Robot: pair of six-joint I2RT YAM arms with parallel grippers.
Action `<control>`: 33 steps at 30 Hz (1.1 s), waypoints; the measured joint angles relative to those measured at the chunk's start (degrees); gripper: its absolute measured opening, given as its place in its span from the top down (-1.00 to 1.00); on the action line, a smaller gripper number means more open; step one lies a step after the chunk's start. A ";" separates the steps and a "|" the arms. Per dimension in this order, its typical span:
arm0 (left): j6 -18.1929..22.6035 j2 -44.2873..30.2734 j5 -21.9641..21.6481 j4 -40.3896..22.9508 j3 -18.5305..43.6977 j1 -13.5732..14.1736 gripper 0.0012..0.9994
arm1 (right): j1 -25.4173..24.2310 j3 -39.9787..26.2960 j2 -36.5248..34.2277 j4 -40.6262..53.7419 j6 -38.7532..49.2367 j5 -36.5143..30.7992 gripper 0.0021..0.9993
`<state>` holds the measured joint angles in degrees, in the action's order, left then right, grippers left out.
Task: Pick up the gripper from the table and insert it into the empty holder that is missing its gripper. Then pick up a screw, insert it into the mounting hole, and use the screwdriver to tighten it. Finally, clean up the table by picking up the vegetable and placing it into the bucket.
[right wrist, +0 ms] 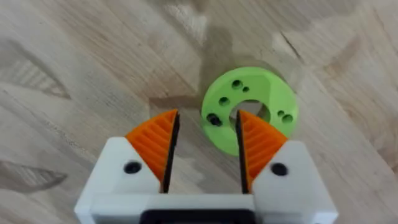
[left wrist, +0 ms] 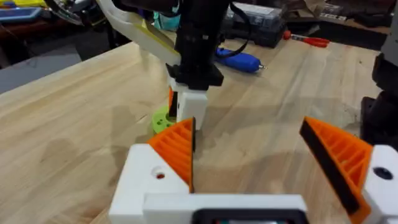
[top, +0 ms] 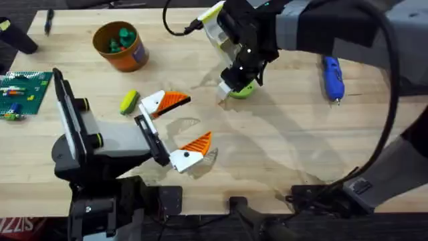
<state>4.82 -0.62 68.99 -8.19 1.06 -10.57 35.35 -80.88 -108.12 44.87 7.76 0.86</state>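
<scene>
Oddly, the right gripper (right wrist: 204, 146), jaws half spread, straddles the green disc's (right wrist: 252, 99) rim, probably light, stiff plastic, while the left gripper (top: 182, 122) waits spread.

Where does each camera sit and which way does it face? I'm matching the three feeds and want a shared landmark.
Overhead: fixed above the arm bases, looking down and forward over the table; both arms show, the left tool open.
Left wrist: on the left arm, looking level across the table at the right tool; its own orange pads show.
Right wrist: on the right arm, facing straight down; its own tool straddles the green disc.
Shared: the green disc.
</scene>
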 joint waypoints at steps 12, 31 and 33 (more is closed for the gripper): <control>0.00 0.00 0.00 0.00 0.00 0.00 -0.97 | 0.00 0.00 -0.61 -0.66 0.01 0.00 0.00; 0.00 0.00 0.00 0.00 0.00 0.00 -0.97 | -0.27 -0.74 -1.98 -0.95 0.18 -2.51 0.97; 0.00 0.00 -0.02 0.00 0.00 0.00 -0.97 | -0.26 -0.74 -1.98 -0.93 0.22 -2.55 0.97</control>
<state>4.82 -0.62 68.97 -8.19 1.06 -10.57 35.09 -81.62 -110.10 43.94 7.99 -1.69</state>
